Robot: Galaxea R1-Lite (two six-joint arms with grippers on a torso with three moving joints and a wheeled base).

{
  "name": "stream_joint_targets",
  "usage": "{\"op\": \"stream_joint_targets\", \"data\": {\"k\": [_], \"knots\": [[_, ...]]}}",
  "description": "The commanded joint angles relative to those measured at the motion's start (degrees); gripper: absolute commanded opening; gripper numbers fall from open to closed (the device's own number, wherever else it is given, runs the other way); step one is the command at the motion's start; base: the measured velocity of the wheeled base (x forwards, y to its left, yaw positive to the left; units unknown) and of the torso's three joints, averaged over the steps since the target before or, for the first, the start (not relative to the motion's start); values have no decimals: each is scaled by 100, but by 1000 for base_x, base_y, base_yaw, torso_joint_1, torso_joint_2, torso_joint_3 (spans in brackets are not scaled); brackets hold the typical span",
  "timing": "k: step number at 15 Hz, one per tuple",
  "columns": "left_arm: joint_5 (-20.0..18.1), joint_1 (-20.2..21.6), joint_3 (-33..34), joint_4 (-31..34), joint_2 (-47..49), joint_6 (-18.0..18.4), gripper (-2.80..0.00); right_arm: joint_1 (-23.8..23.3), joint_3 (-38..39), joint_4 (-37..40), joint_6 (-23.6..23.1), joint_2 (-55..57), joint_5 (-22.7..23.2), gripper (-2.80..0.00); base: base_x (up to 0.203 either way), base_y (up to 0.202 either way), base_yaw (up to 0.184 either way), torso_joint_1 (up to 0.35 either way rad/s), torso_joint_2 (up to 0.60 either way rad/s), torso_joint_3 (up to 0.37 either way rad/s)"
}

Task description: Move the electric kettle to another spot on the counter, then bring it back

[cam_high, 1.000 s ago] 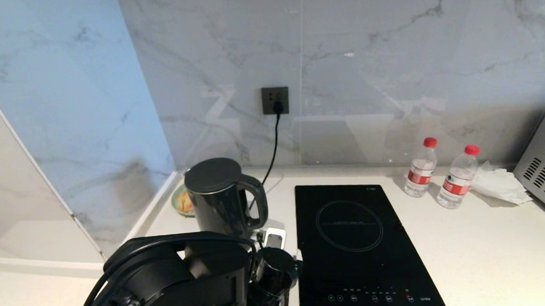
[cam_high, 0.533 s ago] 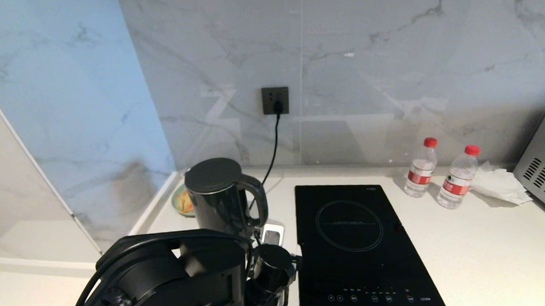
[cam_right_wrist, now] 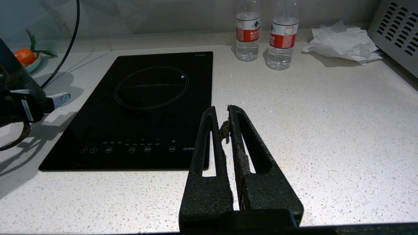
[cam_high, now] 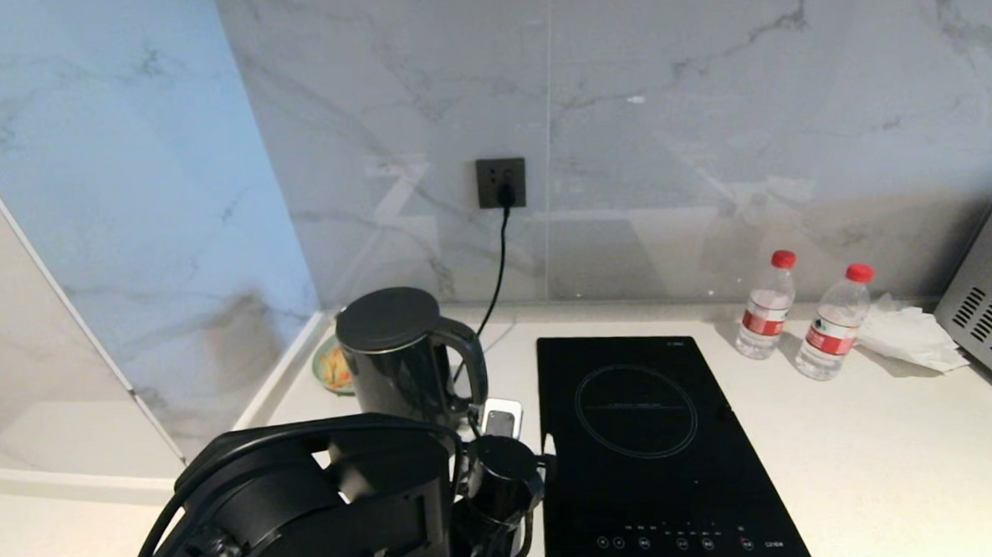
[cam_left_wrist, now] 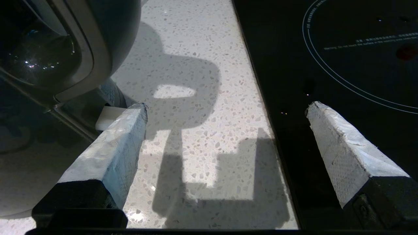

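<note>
In the head view the left arm (cam_high: 322, 504) hides the electric kettle's (cam_high: 395, 358) lower body and base. The left wrist view cuts the kettle off at its edge. The hob's (cam_high: 654, 447) control labels are too small to read.

Left pincer (cam_left_wrist: 225, 111) spread wide, right pincer (cam_right_wrist: 227, 112) closed

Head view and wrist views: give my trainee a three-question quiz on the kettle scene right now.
1. True or false: the left end effector grips the electric kettle.
2. What stands right of the induction hob on the counter? A) two bottles B) a mug C) a pan
3. The right end effector is ____ (open/shut).

Key: 1 false, it is open beside the handle; 2 A; 3 shut.
</note>
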Motion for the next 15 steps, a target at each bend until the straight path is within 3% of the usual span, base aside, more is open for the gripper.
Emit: {"op": "stream_joint_targets", "data": {"k": [1,6,11,15], "knots": [[25,29,-70,-42,63,0,0,0,1,0,1,0,0,-280,0,0,0,0,0,0],[162,113,-263,-7,310,346,0,0,1,0,1,0,0,-280,0,0,0,0,0,0],[162,190,-278,136,310,348,0,0,1,0,1,0,0,-280,0,0,0,0,0,0],[425,219,-492,492,324,348,0,0,1,0,1,0,0,-280,0,0,0,0,0,0]]}}
